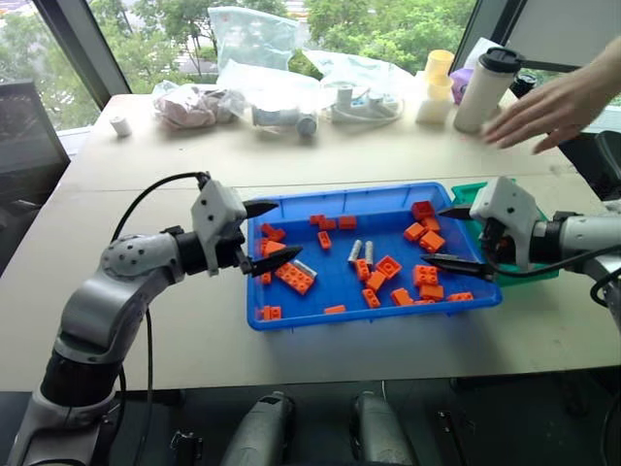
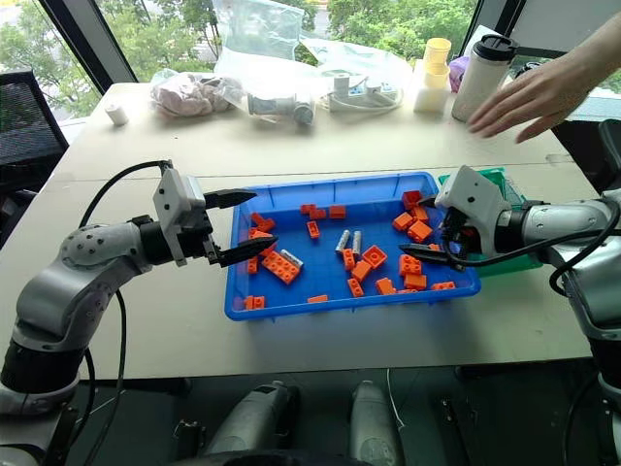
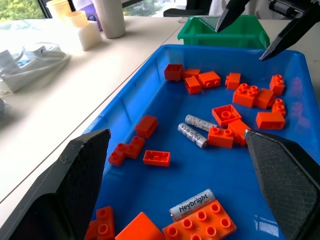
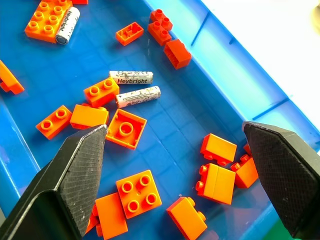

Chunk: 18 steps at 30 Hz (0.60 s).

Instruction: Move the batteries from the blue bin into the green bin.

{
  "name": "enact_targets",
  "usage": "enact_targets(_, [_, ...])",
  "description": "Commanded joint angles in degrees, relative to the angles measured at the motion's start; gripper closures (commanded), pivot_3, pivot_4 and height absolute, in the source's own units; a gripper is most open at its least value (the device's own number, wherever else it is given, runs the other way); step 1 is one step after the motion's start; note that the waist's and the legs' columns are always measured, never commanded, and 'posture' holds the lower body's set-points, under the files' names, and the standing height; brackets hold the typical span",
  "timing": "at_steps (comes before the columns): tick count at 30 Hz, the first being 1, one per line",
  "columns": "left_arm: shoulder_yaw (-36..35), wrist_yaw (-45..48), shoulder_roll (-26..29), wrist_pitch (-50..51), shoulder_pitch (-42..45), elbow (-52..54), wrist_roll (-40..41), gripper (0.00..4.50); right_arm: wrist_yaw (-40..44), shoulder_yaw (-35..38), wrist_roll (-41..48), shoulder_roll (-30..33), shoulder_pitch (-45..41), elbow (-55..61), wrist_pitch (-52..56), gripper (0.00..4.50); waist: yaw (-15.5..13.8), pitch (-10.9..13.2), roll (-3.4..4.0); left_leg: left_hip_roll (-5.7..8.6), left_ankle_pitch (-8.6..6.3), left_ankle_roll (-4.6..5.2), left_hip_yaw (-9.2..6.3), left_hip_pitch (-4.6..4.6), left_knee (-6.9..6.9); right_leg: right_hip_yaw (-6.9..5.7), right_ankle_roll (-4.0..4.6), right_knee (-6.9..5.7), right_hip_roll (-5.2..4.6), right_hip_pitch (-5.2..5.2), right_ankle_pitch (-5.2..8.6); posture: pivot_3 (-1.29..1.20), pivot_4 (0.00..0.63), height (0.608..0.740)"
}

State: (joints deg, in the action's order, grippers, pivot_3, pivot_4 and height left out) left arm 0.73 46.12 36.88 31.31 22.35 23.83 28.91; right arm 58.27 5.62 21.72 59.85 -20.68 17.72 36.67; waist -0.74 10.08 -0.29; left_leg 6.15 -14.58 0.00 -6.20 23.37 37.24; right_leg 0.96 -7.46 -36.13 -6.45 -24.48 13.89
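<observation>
The blue bin [image 1: 335, 282] lies at the table's middle, scattered with orange bricks. Two batteries [image 1: 361, 252] lie side by side near its centre, and a third battery [image 3: 191, 204] rests against a large orange brick toward the left end. The green bin [image 3: 235, 32] stands against the blue bin's right end, partly hidden behind my right arm. My left gripper [image 1: 288, 231] hovers open over the bin's left end, holding nothing. My right gripper [image 1: 435, 235] hovers open over the right end, above a cluster of bricks, also holding nothing.
A person's hand [image 1: 553, 107] reaches over the table at the back right. Along the far edge stand a white tumbler [image 1: 483, 89], yellow cups [image 1: 437, 83], plastic bags [image 1: 262, 68] and a small white roll [image 1: 120, 125]. Orange bricks [image 4: 132, 191] crowd the batteries.
</observation>
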Motion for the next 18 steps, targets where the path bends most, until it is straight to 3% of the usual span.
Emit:
enact_targets(1, [-0.09,0.55,-0.13,-2.04,1.48,-1.01,-0.96,0.00,0.10,0.87,0.64,0.08,-1.72,0.95,-0.46,0.02,0.00,0.00,0.00,0.00,0.00,0.00,0.00,0.00,0.00,0.00,0.00,0.00,0.00,0.00,0.00,0.00,0.150,0.740])
enact_targets(18, [-3.04,0.86,0.50,-2.65,-0.30,-0.55,-0.37,0.00,1.62,-7.11,0.08,-3.22,-7.97,2.34,-0.42,0.02,0.05,0.00,0.00,-0.01,0.02,-0.04,-0.01,0.00,-0.01,0.00,0.00,0.00,0.00,-0.01,0.00,0.00,0.150,0.740])
